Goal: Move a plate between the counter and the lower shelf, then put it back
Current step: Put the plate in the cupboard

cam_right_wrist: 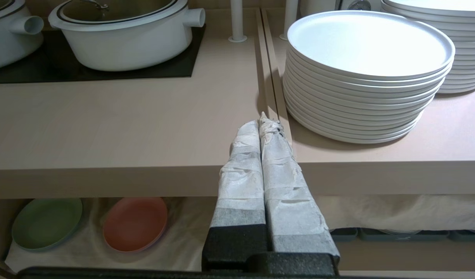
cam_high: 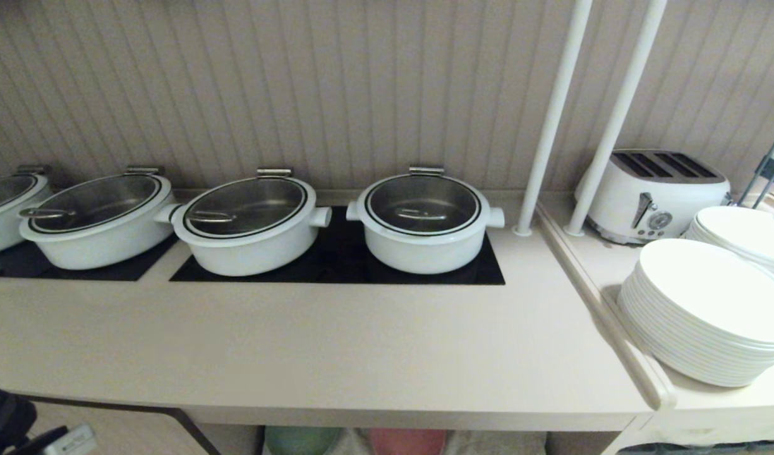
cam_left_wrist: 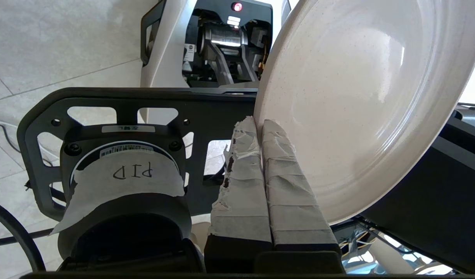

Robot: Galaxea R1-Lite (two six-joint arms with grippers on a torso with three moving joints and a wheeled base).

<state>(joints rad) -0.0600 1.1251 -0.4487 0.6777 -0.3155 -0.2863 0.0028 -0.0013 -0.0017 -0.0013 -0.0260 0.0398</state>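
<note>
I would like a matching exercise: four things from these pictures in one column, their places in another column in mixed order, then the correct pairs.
Things:
1. cream plate
2. green plate
3. toaster
4. pots

Places:
A. on the black hob panels
B. on the lower shelf, beside the pink plate
C. in the left gripper
D. behind the stacked white plates

Pairs: 1-C, 2-B, 3-D, 4-A

The plate [cam_left_wrist: 353,112] runs off the picture's top and right edges. Under the counter [cam_high: 311,354], the green plate [cam_high: 301,439] and pink plate [cam_high: 407,441] show almost whole.
</note>
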